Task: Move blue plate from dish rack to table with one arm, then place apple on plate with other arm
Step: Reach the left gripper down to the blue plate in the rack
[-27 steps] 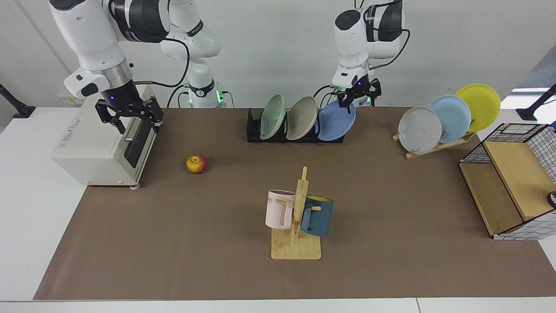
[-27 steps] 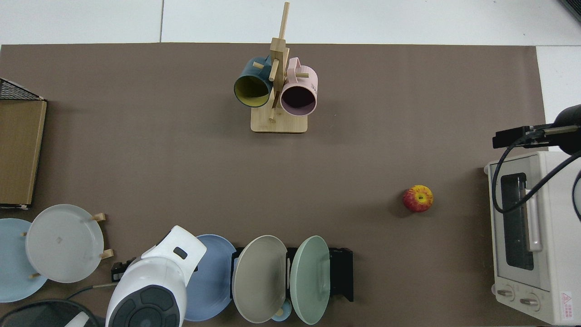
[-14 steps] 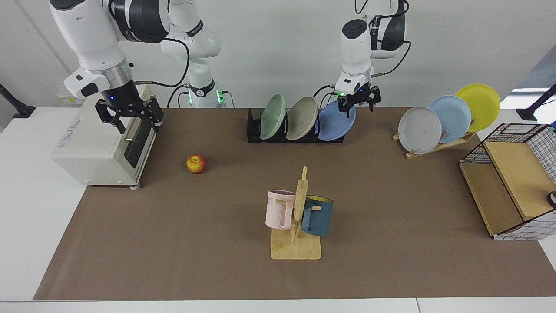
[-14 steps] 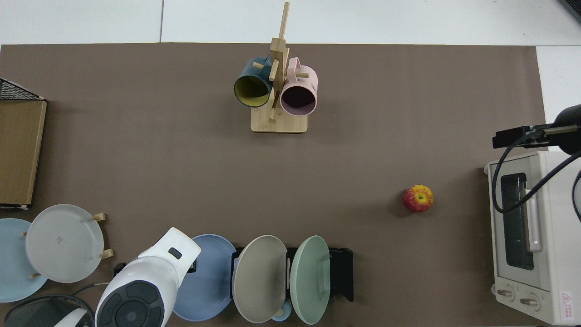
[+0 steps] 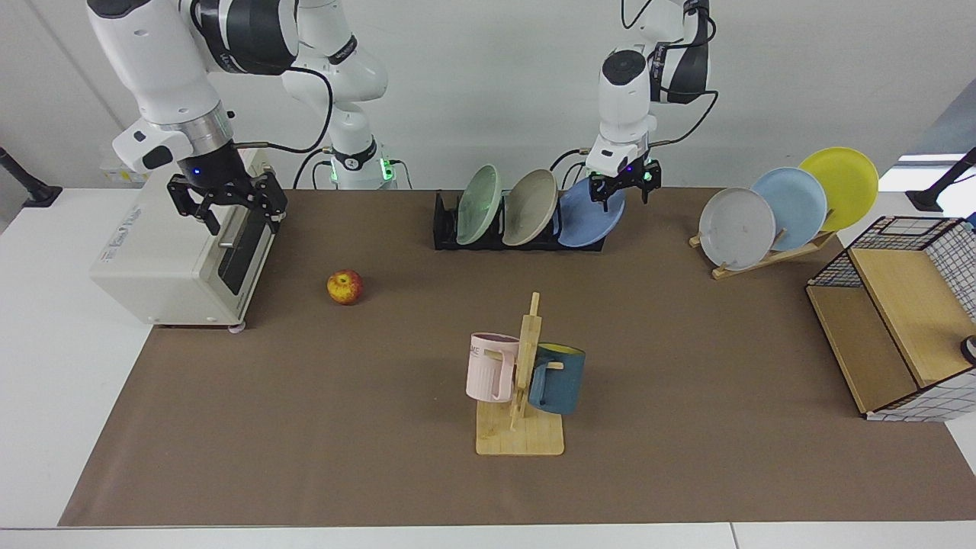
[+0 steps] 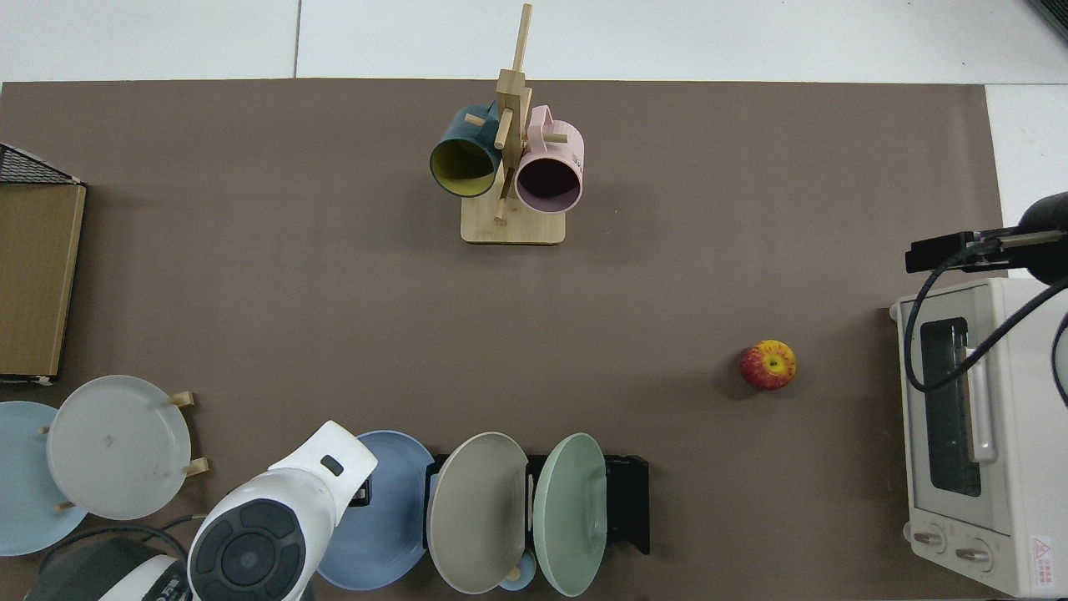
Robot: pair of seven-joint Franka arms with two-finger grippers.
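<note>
The blue plate [image 5: 589, 219] [image 6: 385, 522] leans in the end slot of the black dish rack [image 5: 445, 229] [image 6: 627, 501], beside a beige plate [image 5: 529, 207] and a green plate [image 5: 479, 204]. My left gripper [image 5: 624, 189] hangs open at the blue plate's upper rim; from above, the arm's white link hides the hand. The apple [image 5: 345, 287] [image 6: 768, 365] lies on the brown table [image 5: 686, 343] near the toaster oven. My right gripper [image 5: 226, 210] waits open above the oven's front, well away from the apple.
A white toaster oven [image 5: 171, 252] stands at the mat's edge. A wooden mug tree [image 5: 522, 381] holds a pink and a dark blue mug. A slanted wooden stand [image 5: 770, 255] carries grey, sky-blue and yellow plates. A wire basket with wooden panels [image 5: 900, 320] sits at the far side.
The left arm has moved down, and its gripper has shifted slightly toward the blue plate's rim while turning. The right arm, plate and apple have not moved.
</note>
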